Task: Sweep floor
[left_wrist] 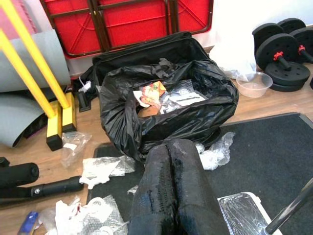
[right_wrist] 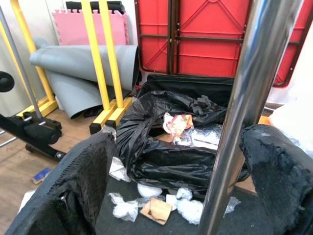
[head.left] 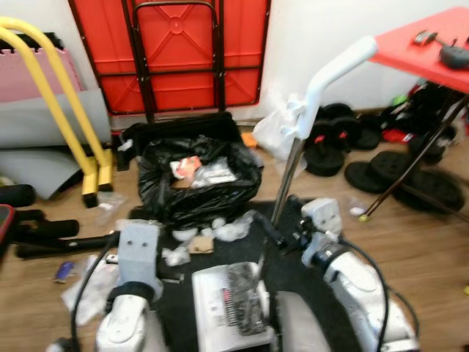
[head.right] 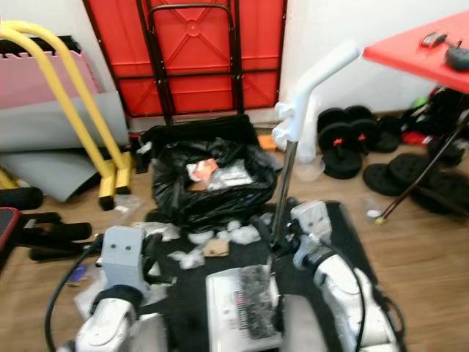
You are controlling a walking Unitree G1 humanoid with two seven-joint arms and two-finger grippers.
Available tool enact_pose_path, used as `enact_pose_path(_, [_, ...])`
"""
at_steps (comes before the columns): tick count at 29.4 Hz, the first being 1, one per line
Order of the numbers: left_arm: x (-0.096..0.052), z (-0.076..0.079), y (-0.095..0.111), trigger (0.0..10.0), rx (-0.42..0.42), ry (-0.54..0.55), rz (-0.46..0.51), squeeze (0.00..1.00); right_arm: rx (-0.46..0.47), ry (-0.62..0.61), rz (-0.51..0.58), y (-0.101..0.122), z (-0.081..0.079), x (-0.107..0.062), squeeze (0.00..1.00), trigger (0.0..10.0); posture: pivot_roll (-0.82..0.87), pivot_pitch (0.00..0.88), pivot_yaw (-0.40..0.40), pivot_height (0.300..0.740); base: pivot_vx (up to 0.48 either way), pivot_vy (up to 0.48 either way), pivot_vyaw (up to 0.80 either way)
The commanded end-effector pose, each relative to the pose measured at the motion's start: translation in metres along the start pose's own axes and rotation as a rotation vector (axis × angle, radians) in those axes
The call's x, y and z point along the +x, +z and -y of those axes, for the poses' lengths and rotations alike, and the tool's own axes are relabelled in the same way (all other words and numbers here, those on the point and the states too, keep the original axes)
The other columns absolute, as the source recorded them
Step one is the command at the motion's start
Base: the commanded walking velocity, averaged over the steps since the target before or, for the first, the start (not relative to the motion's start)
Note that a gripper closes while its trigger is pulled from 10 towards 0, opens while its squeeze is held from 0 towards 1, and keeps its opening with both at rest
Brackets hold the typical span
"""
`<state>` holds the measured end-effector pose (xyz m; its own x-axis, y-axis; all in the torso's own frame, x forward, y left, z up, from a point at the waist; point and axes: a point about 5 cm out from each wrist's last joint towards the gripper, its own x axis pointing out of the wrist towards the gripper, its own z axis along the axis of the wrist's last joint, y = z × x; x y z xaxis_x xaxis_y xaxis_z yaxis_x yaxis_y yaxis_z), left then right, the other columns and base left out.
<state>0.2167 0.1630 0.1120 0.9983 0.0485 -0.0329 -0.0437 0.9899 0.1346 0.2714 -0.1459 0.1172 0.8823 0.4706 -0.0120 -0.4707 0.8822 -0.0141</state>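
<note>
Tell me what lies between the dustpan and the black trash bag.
Only loose litter: crumpled plastic scraps and a cardboard piece lie on the black mat between the dustpan and the trash bag. Nothing larger blocks that path.

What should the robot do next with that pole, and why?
Probably close the right end effector on the metal pole. Its fingers stand open on either side of the pole, not yet gripping. Crumpled scraps lie on the dark mat before the black trash bag, waiting to be swept.
</note>
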Motion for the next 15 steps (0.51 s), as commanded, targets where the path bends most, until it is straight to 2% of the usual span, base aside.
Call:
enact_pose_path(1, [0.0, -0.007, 0.0, 10.0, -0.008, 0.129, 0.003, 0.0, -0.003, -0.007, 0.008, 0.0, 0.002, 0.001, 0.0, 10.0, -0.09, 0.0, -0.045, 0.575, 0.0, 0.0, 0.0])
enact_pose_path(7, [0.001, -0.008, 0.001, 10.0, 0.002, 0.138, 0.012, 0.0, 0.002, 0.001, 0.001, 0.001, 0.002, 0.005, 0.0, 10.0, -0.09, 0.0, -0.052, 0.585, 0.0, 0.0, 0.0])
enact_pose_path(15, [0.005, -0.009, 0.001, 10.0, 0.003, 0.163, 0.02, 0.0, -0.002, 0.002, 0.002, 0.003, 0.006, 0.011, 0.0, 10.0, -0.1, 0.0, -0.059, 0.62, 0.0, 0.0, 0.0])
